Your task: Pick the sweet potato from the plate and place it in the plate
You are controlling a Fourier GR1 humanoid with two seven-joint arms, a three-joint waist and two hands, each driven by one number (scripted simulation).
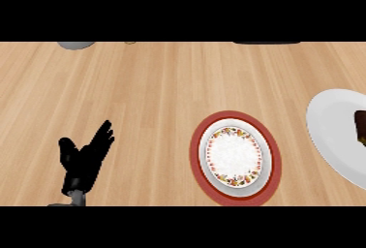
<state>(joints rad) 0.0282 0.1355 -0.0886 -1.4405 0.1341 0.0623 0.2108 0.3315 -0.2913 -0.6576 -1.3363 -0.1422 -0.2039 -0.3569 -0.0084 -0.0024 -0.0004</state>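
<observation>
At the lower left, over the wooden counter [157, 87], left hand [84, 162]: black, fingers straight and spread apart, tips toward the far side, thumb out to the left, curled round nothing. Up at the far edge above it, part of a grey round thing [76, 45], cut off by the frame. Right of centre, near the lower edge and well apart from the hand, a red-rimmed plate [196, 155]: broad red border, then a white band, then a ring of small red and yellow flowers round a plain white middle. At the far edge, above and a little right of that plate, a sliver of a dark thing [266, 42], too little showing to name. Further right, near the red-rimmed plate but apart from it, a large white plate [328, 131], running off the right edge. On that white plate, hard against the right edge, the sweet potato [361, 127]: dark brown, only a strip showing, taller than wide in this view, so long axis seemingly from far side to near side; pointing direction impossible to tell with the rest cut off.
</observation>
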